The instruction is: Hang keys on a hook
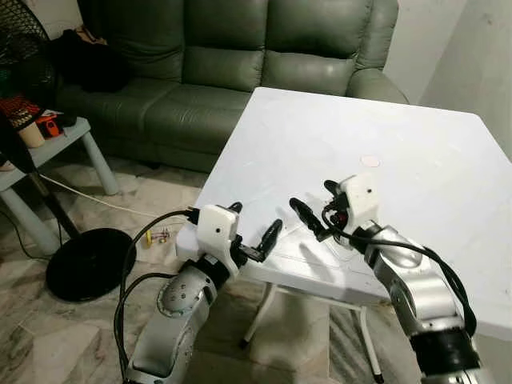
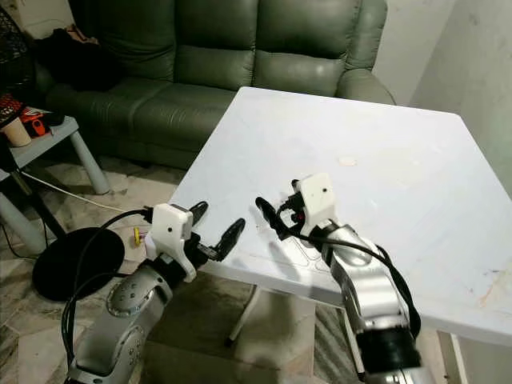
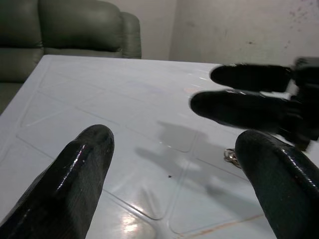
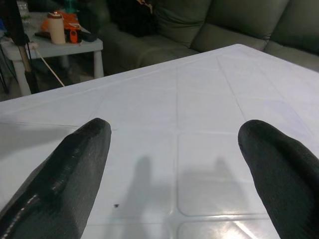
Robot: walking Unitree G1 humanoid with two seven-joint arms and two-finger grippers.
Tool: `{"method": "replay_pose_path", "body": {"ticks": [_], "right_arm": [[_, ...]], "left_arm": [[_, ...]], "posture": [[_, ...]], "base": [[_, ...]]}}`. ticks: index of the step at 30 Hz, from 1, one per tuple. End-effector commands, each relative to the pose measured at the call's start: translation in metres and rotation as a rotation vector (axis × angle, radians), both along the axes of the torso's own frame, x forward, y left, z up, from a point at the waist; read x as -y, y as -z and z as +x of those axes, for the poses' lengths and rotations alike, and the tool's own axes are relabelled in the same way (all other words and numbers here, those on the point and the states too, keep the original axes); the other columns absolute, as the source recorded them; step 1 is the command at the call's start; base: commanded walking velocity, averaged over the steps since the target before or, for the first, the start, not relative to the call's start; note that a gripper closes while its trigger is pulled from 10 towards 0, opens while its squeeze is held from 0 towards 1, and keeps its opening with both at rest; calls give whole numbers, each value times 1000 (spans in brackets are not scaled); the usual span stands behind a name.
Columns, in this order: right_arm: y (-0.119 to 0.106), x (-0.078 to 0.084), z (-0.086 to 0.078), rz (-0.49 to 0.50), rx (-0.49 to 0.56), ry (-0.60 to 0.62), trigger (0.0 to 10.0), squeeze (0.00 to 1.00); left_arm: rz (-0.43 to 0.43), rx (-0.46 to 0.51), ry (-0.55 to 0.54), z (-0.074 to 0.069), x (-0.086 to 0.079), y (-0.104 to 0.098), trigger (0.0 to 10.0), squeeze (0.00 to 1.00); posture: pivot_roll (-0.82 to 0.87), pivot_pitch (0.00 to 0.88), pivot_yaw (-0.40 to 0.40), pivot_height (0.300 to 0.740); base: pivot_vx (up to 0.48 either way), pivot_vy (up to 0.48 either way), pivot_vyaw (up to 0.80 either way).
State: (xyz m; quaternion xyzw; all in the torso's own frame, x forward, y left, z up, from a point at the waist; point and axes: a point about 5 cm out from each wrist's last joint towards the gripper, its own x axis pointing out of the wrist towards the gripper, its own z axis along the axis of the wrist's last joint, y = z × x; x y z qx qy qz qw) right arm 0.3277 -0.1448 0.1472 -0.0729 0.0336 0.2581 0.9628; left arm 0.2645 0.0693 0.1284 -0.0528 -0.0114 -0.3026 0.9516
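Silver L arm (image 1: 172, 308) comes up from the near left. Left claw (image 1: 256, 216) sits at the near-left corner of the white bench (image 1: 416, 144), just off its edge, fingers spread wide, nothing betw them. R arm (image 1: 416, 292) reaches in from the near right. Right claw (image 1: 312, 196) is low over the near part of the bench, also spread wide and empty, tips pointing left twd the left claw. The two claws are near each other but apart.

Keys: left wrist view shows a small shiny metal bit (image 3: 230, 156) lying on the bench under/just beside the right claw's fingers (image 3: 239, 107). Prob the keys, but too small to tell for sure.

Bench top has molded square panel lines and a small round pale mark (image 1: 370, 161) further back, right of center.

Bkgd: green leather sofa (image 1: 240, 64) against the far wall behind the bench. Pale side table (image 1: 72, 140) at far left w/ orange and dark items on it. Round black base (image 1: 88, 260) on the marble-look floor (image 1: 48, 344) at left, a white cable running past it.
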Motion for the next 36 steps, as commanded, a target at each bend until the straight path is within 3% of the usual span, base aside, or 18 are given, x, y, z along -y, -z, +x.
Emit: {"method": "replay_pose_path", "body": {"ticks": [1, 9, 16, 18, 22, 28, 31, 36], "right_arm": [[1, 1, 6, -28, -39, 3, 10000, 0], [10, 10, 21, -70, -105, 96, 10000, 0], [18, 17, 22, -74, -115, 104, 10000, 0], [19, 18, 22, -81, -107, 104, 10000, 0], [16, 27, 17, -133, 22, 44, 10000, 0], [15, 37, 15, -167, 73, 37, 10000, 0], [16, 47, 12, -212, 68, 6, 10000, 0], [16, 51, 12, -240, 57, -1, 10000, 0]], "left_arm": [[15, 7, 17, -3, 2, -2, 10000, 0], [16, 1, 28, -7, 3, -4, 10000, 0], [15, -5, 24, -11, 1, -5, 10000, 0], [16, -6, 23, -12, 1, -5, 10000, 0], [15, -17, 24, -16, 1, -4, 10000, 0], [20, -26, 34, -19, 3, -3, 10000, 0], [16, -39, 46, -23, 4, -2, 10000, 0], [14, -44, 49, -24, 4, -2, 10000, 0]], "posture": [[34, 0, -46, 715], [53, 0, -50, 715], [55, 4, -48, 715], [54, 9, -47, 715], [44, 29, -36, 715], [36, 49, -26, 715], [30, 63, -22, 715], [28, 66, -20, 715]], "base": [[0, 0, 0], [0, 0, 0], [0, 0, 0], [0, 0, 0], [0, 0, 0], [0, 0, 0], [0, 0, 0], [0, 0, 0]]}}
